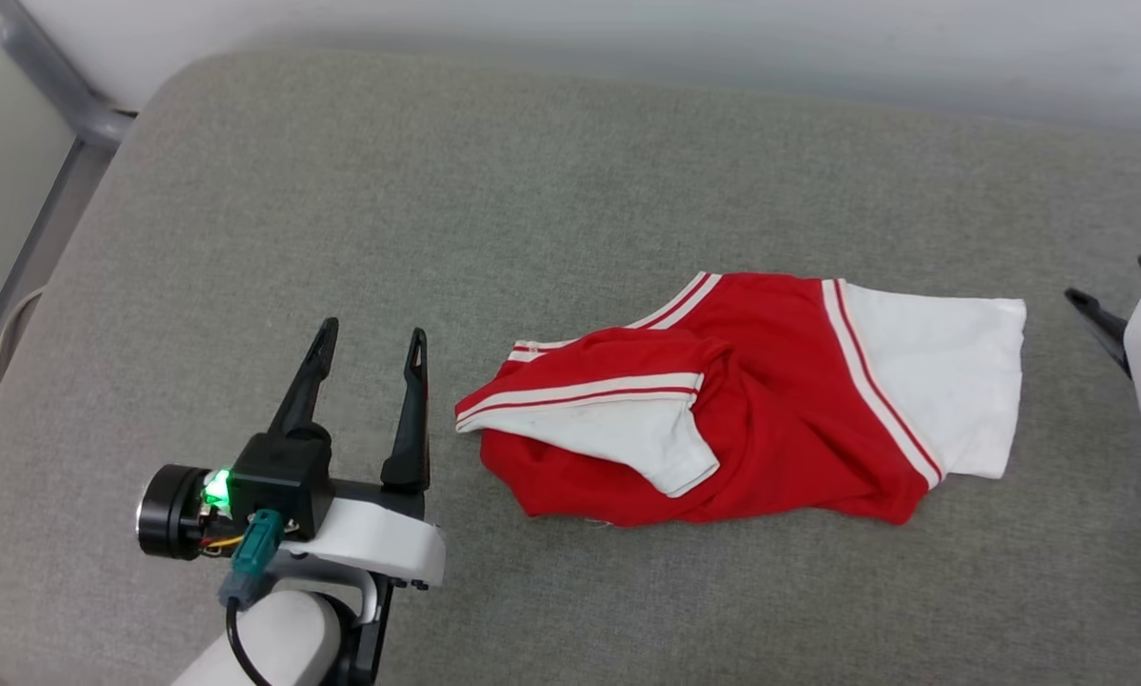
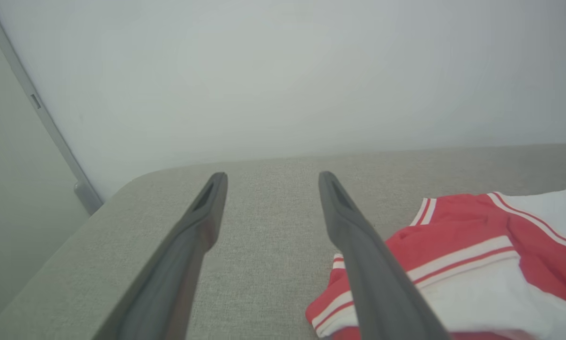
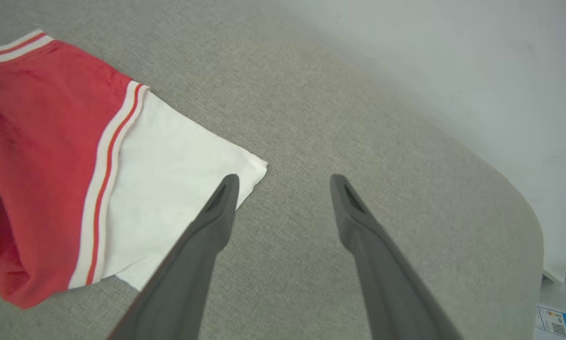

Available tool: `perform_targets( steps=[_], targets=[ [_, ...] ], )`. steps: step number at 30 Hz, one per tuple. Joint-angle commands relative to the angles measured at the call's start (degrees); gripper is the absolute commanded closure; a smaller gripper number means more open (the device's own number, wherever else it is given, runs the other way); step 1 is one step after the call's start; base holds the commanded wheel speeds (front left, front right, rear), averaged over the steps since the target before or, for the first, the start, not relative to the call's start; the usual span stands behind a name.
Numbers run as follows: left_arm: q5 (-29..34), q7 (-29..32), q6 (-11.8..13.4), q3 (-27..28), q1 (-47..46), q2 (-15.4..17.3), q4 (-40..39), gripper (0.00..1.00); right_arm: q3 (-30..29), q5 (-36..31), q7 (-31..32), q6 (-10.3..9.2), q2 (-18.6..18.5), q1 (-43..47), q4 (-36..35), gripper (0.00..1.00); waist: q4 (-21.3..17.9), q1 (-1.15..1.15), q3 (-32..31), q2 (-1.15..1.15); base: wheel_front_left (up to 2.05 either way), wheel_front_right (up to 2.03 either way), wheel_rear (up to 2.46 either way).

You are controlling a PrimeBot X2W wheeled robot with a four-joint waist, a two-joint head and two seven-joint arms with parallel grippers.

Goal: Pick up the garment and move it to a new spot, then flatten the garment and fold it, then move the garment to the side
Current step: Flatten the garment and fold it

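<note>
In the head view, your garment (image 1: 770, 410) lies crumpled on the grey fabric surface (image 1: 437, 191), a little right of centre. Its red body is bunched, one white sleeve (image 1: 942, 381) is spread flat toward the right, and the other is folded over the red at the left. Your left end effector (image 1: 372, 330) sits just left of the garment, fingers spread wide and holding nothing. The nearer finger is close to the striped edge but apart from it. Your right end effector (image 1: 1107, 278) shows only partly at the right edge, beyond the flat sleeve.

In the left wrist view, the left end effector (image 2: 272, 175) points along the surface toward a pale wall (image 2: 283, 71). Its gap is wide and empty, and the garment (image 2: 453, 222) lies to its right.

In the right wrist view, the right end effector (image 3: 284, 178) is also wide apart and empty. One finger crosses the corner of the white sleeve (image 3: 169, 160) in the picture, and you cannot tell whether they touch. The red part of the garment (image 3: 42, 141) lies further left.
</note>
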Motion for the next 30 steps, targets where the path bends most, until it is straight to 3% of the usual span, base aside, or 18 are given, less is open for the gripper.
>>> perform_targets(
  steps=[1, 9, 16, 24, 25, 26, 30],
  targets=[
    [1.74, -0.12, -0.87, 1.63, 1.44, -1.56, -0.29, 0.0, 1.05, 1.47, 2.72, -0.05, -0.89, -1.84, 0.89, 0.0, 1.26, 0.0, 1.69, 0.0, 0.0, 0.0, 0.0],
    [9.21, -0.12, -6.89, 9.9, 3.79, -9.59, 0.71, 0.0, 5.18, 4.32, 10.62, -0.04, -1.56, -7.14, 6.15, 0.0, 4.51, 0.0, 6.56, 0.0, 0.0, 0.0, 0.0],
    [13.97, -0.13, -12.07, 15.52, 3.93, -15.18, 1.76, 0.0, 10.76, 3.25, 10.57, -0.04, -0.48, -6.5, 11.23, 0.0, 6.07, 0.0, 9.77, 0.0, 0.0, 0.0, 0.0],
    [18.03, -0.13, -16.63, 20.71, 4.67, -19.13, 3.17, 0.0, 15.8, 6.14, 7.58, 0.05, 0.77, -4.31, 15.1, 0.0, 5.38, 0.0, 10.42, 0.0, 0.0, 0.0, 0.0],
    [18.53, -0.13, -17.07, 21.3, 4.78, -19.47, 3.43, 0.0, 15.74, 6.45, 6.43, 0.04, 0.65, -5.05, 14.99, 0.68, 5.15, 0.0, 10.17, 0.0, 0.0, 0.0, 0.0],
    [18.98, -0.13, -17.53, 21.71, 4.93, -19.87, 3.65, 0.0, 15.68, 6.72, 5.33, 0.04, 0.55, -5.78, 14.85, 1.0, 4.9, 0.0, 9.82, 0.0, 0.0, 0.0, 0.0],
    [20.42, -0.13, -19.1, 23.34, 5.73, -21.09, 4.53, 0.0, 15.75, 7.19, -0.27, -0.04, -0.47, -8.84, 12.83, 1.0, 4.03, 0.0, 7.8, 0.0, 0.0, 0.0, 0.0]
  ],
)
